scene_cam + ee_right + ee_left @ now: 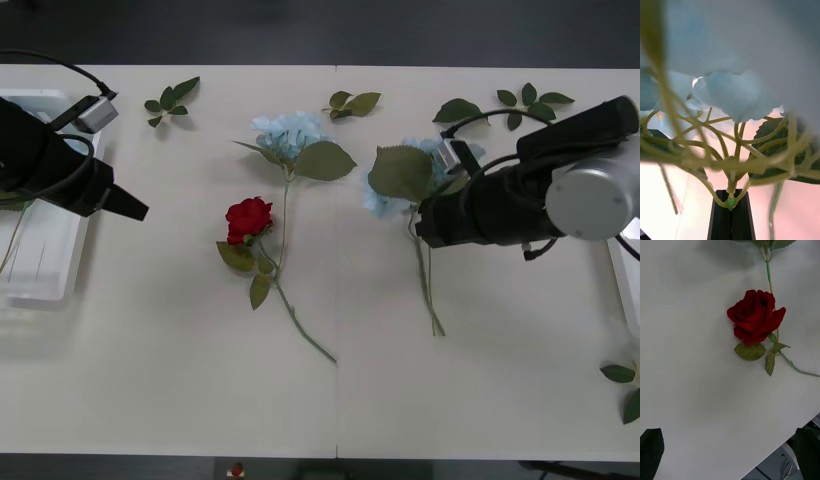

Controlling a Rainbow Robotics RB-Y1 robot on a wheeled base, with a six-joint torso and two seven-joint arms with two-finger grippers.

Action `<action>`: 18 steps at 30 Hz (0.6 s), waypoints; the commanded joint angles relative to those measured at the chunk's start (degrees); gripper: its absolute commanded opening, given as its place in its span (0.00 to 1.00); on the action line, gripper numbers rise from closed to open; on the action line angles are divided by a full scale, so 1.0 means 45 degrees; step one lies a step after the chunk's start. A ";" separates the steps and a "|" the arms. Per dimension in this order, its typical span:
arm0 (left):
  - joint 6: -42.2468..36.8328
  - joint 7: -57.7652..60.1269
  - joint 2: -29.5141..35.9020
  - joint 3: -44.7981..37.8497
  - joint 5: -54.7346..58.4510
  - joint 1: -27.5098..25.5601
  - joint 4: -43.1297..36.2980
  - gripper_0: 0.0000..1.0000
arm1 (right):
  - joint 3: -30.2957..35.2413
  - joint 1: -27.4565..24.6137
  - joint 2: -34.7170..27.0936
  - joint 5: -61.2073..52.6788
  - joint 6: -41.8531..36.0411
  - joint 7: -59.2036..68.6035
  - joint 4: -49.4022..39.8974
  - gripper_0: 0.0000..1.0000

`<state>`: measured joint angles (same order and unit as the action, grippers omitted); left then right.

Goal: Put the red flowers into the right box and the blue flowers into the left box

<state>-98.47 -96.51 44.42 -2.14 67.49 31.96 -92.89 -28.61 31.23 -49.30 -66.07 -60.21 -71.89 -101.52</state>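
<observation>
While the right claw [730, 210] pinches a blue flower [400, 172] stem mid-table, left claw [730, 453] waits open beside the left box [40, 290]. Next, prob.: carry it across w/o snagging the red rose [248, 218].

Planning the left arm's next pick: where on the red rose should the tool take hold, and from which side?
Probably the bare lower stem of the red rose, from above. It lies flat, clear of the leaves and of the blue flower whose stem runs beside the bloom. The left tool hangs open to its left, over the table.
</observation>
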 commanded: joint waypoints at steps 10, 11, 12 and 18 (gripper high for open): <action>0.1608 0.6272 -0.0339 0.2389 -0.1346 -0.1281 -0.4631 1.00 | 0.1066 0.1419 -0.0020 -0.4654 0.2678 -0.4670 0.0158 0.00; 0.1686 0.6467 -0.0359 0.2467 -0.1346 -0.1339 -0.4748 1.00 | 0.1066 0.1459 0.0019 -0.4791 0.2873 -0.4826 0.0158 0.00; 0.1882 0.6818 -0.0359 0.2564 -0.1346 -0.1437 -0.4963 1.00 | 0.1046 0.1517 0.0156 -0.5084 0.3205 -0.5100 0.0158 0.00; 0.2155 0.5549 -0.0945 0.2525 -0.0779 -0.1632 -0.5451 1.00 | 0.1066 0.1556 0.0956 -0.6158 0.4865 -0.6467 0.0177 0.00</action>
<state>-89.14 -65.25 42.32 10.79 62.06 24.53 -115.67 -24.93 37.17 -47.20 -92.48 -40.29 -95.85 -100.17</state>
